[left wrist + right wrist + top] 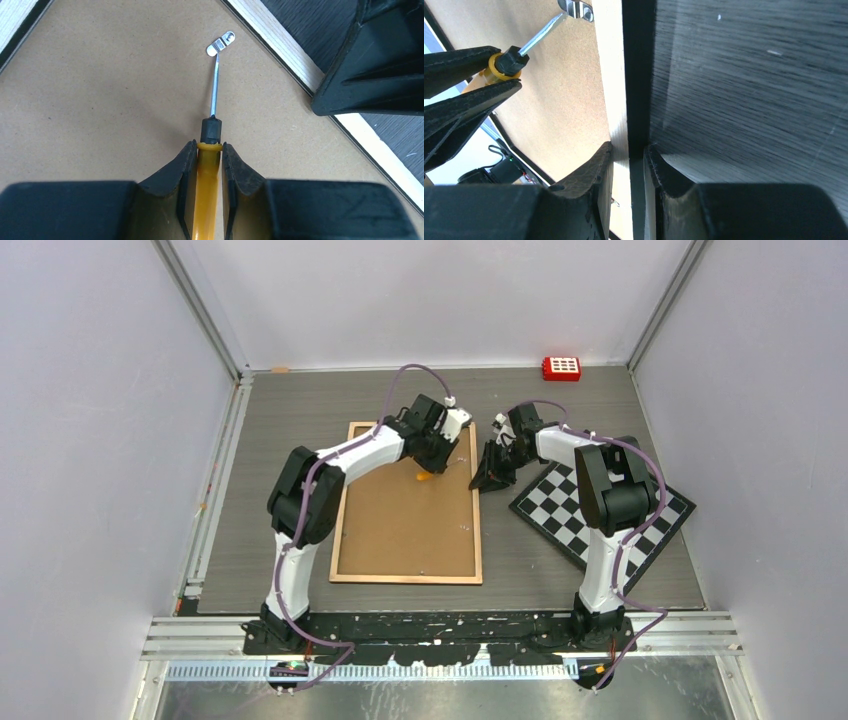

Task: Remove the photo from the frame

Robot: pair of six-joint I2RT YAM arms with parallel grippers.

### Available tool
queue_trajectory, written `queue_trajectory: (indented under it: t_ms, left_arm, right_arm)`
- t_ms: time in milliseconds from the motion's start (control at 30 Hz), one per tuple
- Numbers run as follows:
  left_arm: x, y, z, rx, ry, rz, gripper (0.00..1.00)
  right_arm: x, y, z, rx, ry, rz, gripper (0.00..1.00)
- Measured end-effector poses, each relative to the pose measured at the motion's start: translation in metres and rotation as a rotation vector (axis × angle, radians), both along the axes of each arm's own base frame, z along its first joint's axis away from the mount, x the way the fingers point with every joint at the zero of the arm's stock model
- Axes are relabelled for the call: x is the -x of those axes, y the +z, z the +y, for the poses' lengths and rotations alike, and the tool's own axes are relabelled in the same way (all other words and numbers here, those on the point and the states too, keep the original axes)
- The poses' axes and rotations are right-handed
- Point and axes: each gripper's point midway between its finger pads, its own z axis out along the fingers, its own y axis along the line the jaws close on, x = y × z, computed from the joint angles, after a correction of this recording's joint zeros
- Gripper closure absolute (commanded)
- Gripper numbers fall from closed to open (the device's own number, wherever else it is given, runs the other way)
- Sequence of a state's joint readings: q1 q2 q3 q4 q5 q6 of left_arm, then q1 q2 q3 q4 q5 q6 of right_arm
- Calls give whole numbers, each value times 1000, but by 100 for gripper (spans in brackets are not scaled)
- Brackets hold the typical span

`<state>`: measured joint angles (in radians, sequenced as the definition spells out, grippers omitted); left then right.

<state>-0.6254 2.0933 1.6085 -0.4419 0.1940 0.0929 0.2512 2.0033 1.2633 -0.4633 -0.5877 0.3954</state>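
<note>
The frame [408, 578] lies face down on the table, showing its brown backing board [400, 525] and pale wood rim. The photo is hidden beneath the board. My left gripper [432, 468] is shut on a yellow-handled screwdriver [207, 190]. The screwdriver's tip touches a small metal tab [221, 43] near the frame's far right rim [285, 50]. My right gripper [487, 480] straddles that right rim [616, 90], one finger on the inside and one on the black outer edge, closed on it. The screwdriver [506, 62] and the tab [576, 9] also show in the right wrist view.
A black-and-white checkerboard [560, 510] lies to the right of the frame, partly under the right arm. A small red block [561, 368] sits at the far edge of the dark wood-grain table [749, 75]. Grey walls enclose the table.
</note>
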Motion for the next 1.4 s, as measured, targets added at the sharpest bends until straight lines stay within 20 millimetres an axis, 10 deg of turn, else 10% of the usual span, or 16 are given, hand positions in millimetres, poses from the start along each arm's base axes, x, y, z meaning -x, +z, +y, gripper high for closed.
queue_trajectory:
  t_ms: [367, 600, 867, 1400]
  left_arm:
    - [14, 18, -3, 101, -69, 46, 100]
    - [43, 91, 14, 261, -146, -14, 100]
    - [78, 153, 16, 388, -309, -153, 100]
    - [108, 181, 8, 406, -474, -297, 100]
  right_arm:
    - [0, 5, -1, -8, 12, -12, 54]
    - [2, 79, 6, -165, 52, -89, 18]
    - [15, 198, 25, -409, 104, -288, 24]
    - [52, 219, 69, -542, 204, -182, 56]
